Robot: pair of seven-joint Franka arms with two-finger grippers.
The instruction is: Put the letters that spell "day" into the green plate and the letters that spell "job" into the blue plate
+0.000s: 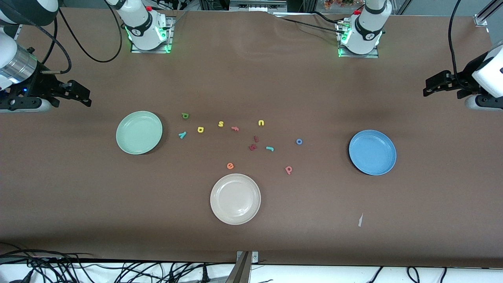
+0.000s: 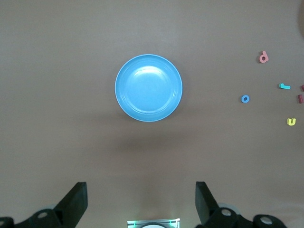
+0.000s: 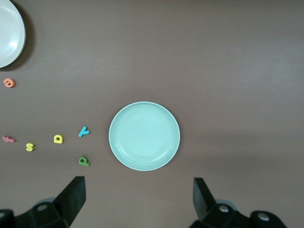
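Both claws open, empty, parked at the frame's side edges: right claw nearer green plate and "d"; left claw nearer blue plate.

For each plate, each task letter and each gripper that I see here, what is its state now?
green plate: empty
blue plate: empty
cream-white plate: empty
"d", "a", "y": on the table beside the green plate
"j", "o", "b": on the table, not yet in the blue plate
left gripper: open, waiting
right gripper: open, waiting
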